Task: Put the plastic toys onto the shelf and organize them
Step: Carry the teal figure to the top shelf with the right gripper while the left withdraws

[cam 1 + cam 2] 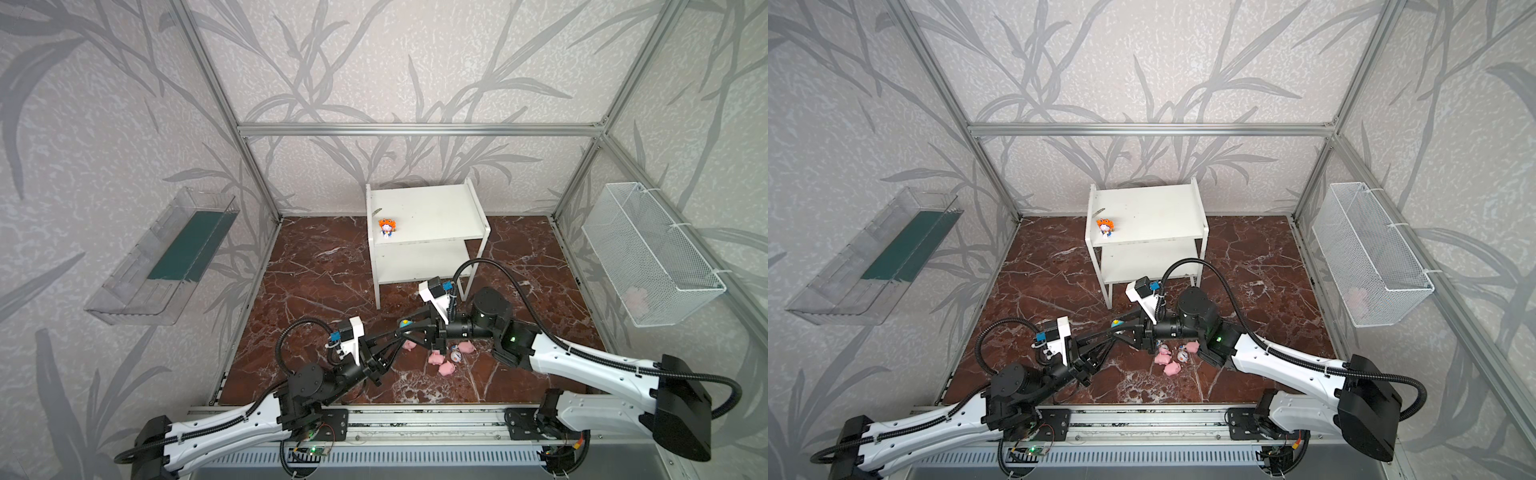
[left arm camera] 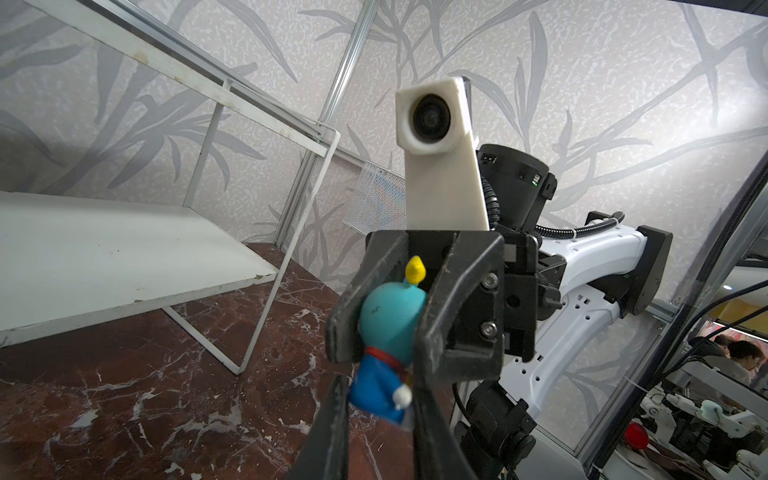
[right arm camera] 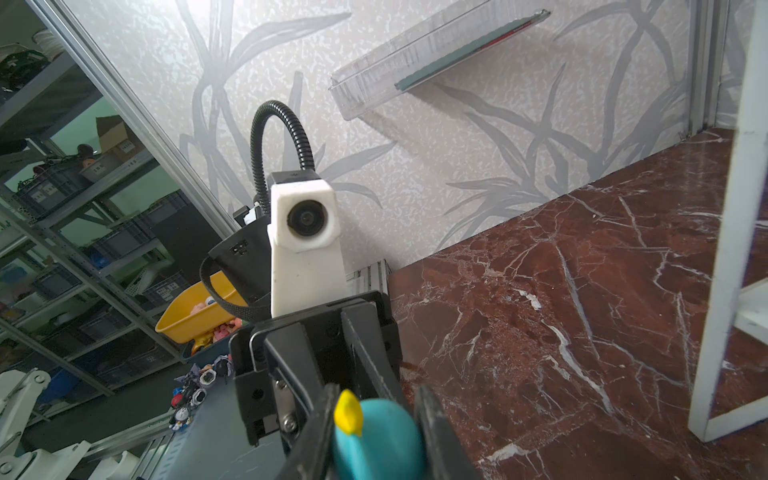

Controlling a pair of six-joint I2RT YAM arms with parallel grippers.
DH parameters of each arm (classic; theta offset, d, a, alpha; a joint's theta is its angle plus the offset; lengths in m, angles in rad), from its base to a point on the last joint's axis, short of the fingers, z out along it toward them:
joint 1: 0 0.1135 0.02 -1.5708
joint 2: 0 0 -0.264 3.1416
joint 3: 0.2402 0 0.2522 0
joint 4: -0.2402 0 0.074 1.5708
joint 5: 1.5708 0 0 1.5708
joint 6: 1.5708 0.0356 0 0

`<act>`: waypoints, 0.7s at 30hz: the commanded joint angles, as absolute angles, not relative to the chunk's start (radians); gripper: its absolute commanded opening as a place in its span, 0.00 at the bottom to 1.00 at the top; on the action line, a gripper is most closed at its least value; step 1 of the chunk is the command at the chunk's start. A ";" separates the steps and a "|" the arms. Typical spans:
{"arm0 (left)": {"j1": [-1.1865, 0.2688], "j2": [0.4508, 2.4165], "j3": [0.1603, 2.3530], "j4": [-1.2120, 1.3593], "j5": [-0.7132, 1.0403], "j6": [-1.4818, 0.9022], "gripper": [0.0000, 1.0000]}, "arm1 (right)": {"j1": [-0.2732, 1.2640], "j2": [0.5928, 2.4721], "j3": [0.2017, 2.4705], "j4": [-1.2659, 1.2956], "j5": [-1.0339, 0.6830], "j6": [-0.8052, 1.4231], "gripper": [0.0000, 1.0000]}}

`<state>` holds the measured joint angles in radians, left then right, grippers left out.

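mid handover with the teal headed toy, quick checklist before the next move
1. Grip of left claw on the teal-headed figurine, at its blue body: ok.
2. Fingers of right claw against both sides of its head: ok.
3. That hold firm enough for a release: cannot tell.
4. Room on the shelf top board beside the orange-headed figurine: ok.
5. Pink pigs shelved: not ok, on the floor.

Teal-capped figurine point(image 2: 390, 328) aloft; orange-capped figurine point(image 1: 387, 227) atop shelf point(image 1: 436, 212)
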<state>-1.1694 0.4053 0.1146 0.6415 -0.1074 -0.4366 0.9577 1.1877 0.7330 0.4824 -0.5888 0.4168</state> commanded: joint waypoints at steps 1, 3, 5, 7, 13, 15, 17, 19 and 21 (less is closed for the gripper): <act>-1.165 0.346 0.130 0.593 -0.143 -0.425 0.32 | 0.945 1.160 0.853 0.325 -0.517 0.358 0.23; -1.165 0.301 0.156 0.497 -0.160 -0.406 0.49 | 0.937 1.162 0.930 0.185 -0.498 0.312 0.23; -1.164 0.256 0.206 0.353 -0.185 -0.376 0.61 | 0.915 1.172 1.011 0.057 -0.492 0.274 0.22; -1.163 0.233 0.275 0.181 -0.227 -0.345 0.69 | 0.888 1.189 1.096 -0.058 -0.492 0.239 0.22; -1.163 0.358 0.543 -0.250 -0.307 -0.230 0.91 | 0.801 1.297 1.410 -0.427 -0.466 0.092 0.22; -1.163 0.441 0.635 -0.355 -0.319 -0.186 0.99 | 0.770 1.340 1.501 -0.504 -0.460 0.061 0.22; -1.163 0.542 0.731 -0.454 -0.329 -0.129 0.99 | 0.744 1.385 1.595 -0.576 -0.448 0.030 0.22; -1.163 0.624 0.808 -0.530 -0.350 -0.084 0.99 | 0.728 1.431 1.675 -0.632 -0.423 -0.004 0.22; -1.163 0.689 0.865 -0.577 -0.358 -0.033 0.99 | 0.713 1.481 1.761 -0.690 -0.412 -0.029 0.22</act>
<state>-1.1667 0.6289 0.8032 -0.3756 -0.3161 -0.1448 0.7303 1.4387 1.6691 -0.5266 -0.4427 0.0494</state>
